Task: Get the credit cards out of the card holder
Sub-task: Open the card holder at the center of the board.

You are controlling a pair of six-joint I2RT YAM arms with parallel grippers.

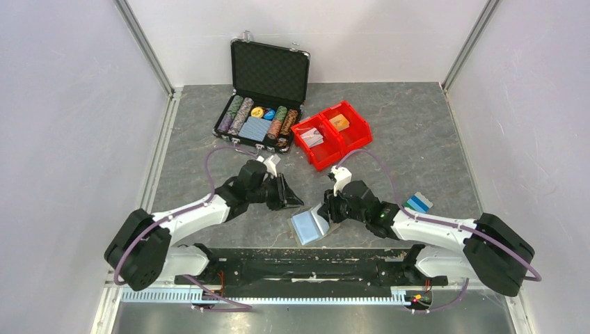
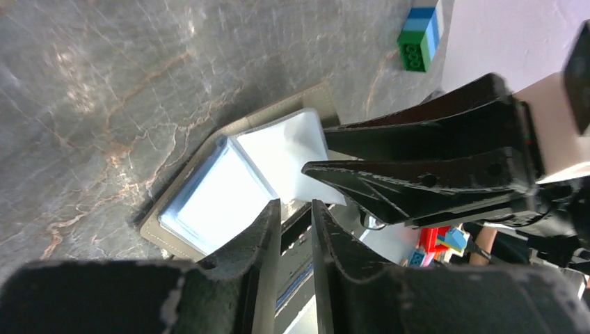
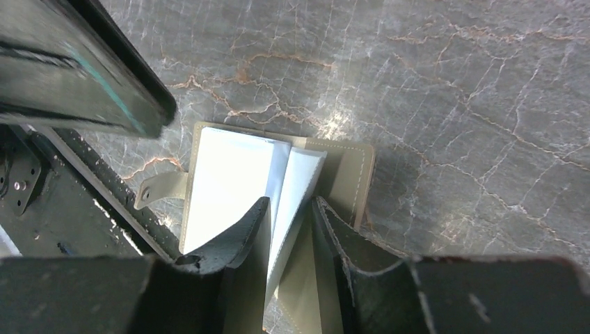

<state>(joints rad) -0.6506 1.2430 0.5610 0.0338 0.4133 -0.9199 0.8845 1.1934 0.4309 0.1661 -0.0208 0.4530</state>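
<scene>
The card holder point(image 1: 306, 227) lies open on the grey table near the front middle, grey outside with light blue leaves point(image 3: 229, 181). My right gripper point(image 3: 291, 209) has its fingers on either side of one raised inner leaf point(image 3: 300, 174) and is still part open around it. From the left wrist view this leaf point(image 2: 285, 142) stands tilted up off the holder point(image 2: 209, 202), with the right arm's fingers point(image 2: 417, 160) at its edge. My left gripper point(image 2: 297, 209) hovers just left of the holder, jaws a little apart and empty. Blue and teal-green toy bricks point(image 1: 418, 202) lie on the table to the right.
A black poker-chip case point(image 1: 268, 90) stands open at the back. Beside it on the right are two red bins point(image 1: 332, 132) with small packs. The arms' black base rail point(image 1: 299, 264) runs along the near edge. Grey walls close in on both sides.
</scene>
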